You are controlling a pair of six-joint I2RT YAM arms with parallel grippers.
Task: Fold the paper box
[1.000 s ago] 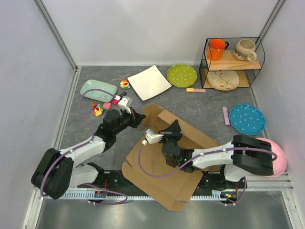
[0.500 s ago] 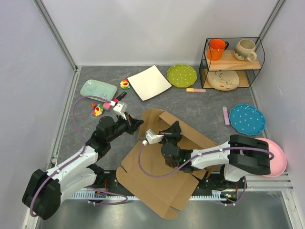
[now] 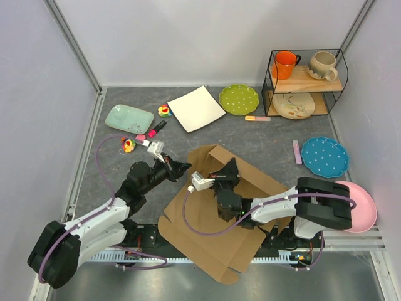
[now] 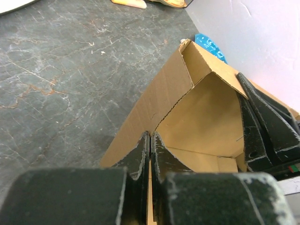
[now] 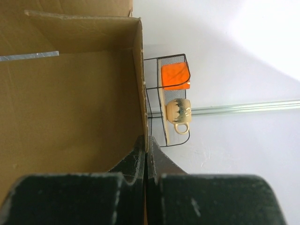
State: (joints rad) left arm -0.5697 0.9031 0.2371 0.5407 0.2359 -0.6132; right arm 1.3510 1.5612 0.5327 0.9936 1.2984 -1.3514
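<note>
The paper box (image 3: 219,232) is a brown corrugated die-cut sheet lying at the near middle of the table, its far end raised into walls. My left gripper (image 3: 182,165) is shut on the upright left wall (image 4: 154,101) of the box, the cardboard edge pinched between its fingers. My right gripper (image 3: 230,170) is shut on another raised wall (image 5: 139,84) a little to the right, its fingers (image 5: 157,161) clamped on the thin edge. The box's inner panel (image 5: 65,108) fills the left of the right wrist view.
A white square plate (image 3: 196,108), green dotted plate (image 3: 239,98) and mint tray (image 3: 129,116) lie at the back. A wire shelf (image 3: 306,81) holds an orange mug (image 3: 286,63) and cream mug (image 3: 322,64). A blue plate (image 3: 324,156) and pink bowl (image 3: 364,213) sit right.
The left gripper has moved nearer, still on the wall. The box's near flaps shifted on the table. The right gripper barely moved.
</note>
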